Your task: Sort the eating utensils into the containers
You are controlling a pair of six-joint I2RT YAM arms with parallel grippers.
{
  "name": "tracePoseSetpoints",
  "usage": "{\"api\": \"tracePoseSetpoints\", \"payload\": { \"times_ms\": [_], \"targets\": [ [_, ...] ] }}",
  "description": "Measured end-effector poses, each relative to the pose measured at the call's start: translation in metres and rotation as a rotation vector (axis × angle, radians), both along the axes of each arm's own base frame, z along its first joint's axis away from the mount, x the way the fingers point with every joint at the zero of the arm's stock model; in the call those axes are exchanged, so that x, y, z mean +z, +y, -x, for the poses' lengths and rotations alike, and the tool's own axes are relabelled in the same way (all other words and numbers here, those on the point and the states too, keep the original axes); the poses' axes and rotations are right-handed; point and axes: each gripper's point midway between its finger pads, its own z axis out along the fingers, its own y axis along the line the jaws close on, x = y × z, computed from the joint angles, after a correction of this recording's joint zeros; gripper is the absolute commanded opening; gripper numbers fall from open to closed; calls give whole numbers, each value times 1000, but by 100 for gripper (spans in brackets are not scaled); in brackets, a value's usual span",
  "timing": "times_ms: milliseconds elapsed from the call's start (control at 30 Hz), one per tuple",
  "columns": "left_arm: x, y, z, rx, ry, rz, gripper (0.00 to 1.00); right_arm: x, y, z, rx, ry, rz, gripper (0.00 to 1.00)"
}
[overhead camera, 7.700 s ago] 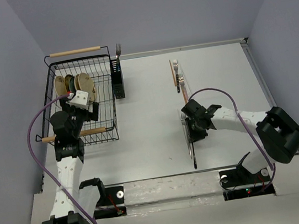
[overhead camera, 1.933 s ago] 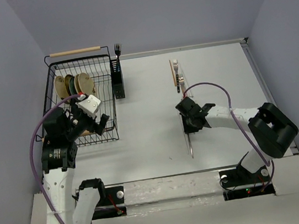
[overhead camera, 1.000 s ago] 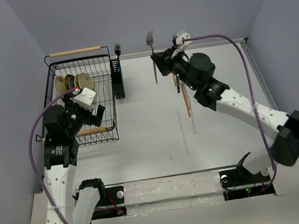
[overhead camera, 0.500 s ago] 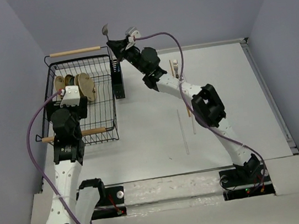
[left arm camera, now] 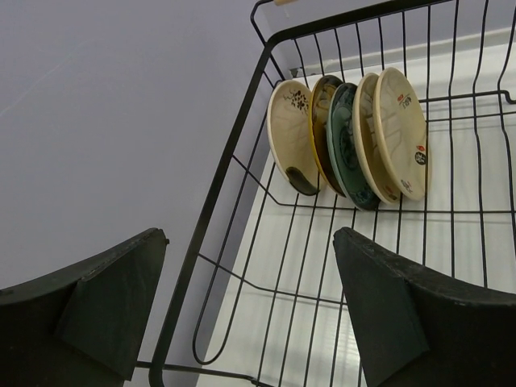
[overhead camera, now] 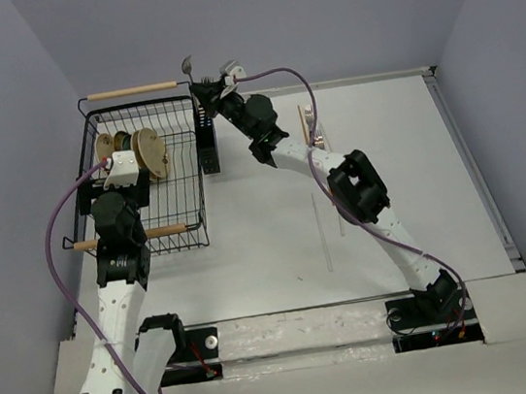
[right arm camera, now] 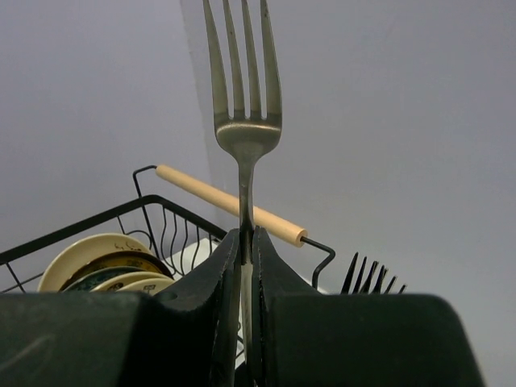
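top external view: the right arm reaches across the table (overhead camera: 249, 233) to its far left corner. the right gripper (overhead camera: 205, 88) sits at the far end of the black slotted caddy (overhead camera: 207, 144), which stands just beside the right wall of the wire dish rack (overhead camera: 190, 202).

right wrist view: the jaws are pressed together on the handle of a silver fork (right arm camera: 242, 121), held upright with tines up. the handle's lower end is hidden between the fingers, and whether it has entered a slot cannot be told. the tines of a dark fork (right arm camera: 372, 280) show at lower right, and the rack's wooden handle (right arm camera: 230, 205) runs behind.

left wrist view: the left gripper (left arm camera: 250, 250) hangs over the rack's left side, jaws spread wide with nothing between them. plates (left arm camera: 347, 137) stand on edge in a row inside the rack.

a brown chopstick (overhead camera: 303, 125) lies on the table, well apart from the caddy.
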Motion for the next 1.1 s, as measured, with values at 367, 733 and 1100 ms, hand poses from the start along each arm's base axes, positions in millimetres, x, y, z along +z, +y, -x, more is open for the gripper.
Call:
{"api": "tracePoseSetpoints", "payload": {
  "times_ms": [367,733,1100],
  "targets": [
    [0,-2,-1,-15,0,-1,99,-53,-3,-4,-22,96,24,50],
    [-4,-11,-4,-66,16,1,99,-33,-41,29,-70,184,119,58],
    [23,-47,-10,-237,-4,10,99,44,-197,149,-311,481,159,56]
  ]
}}
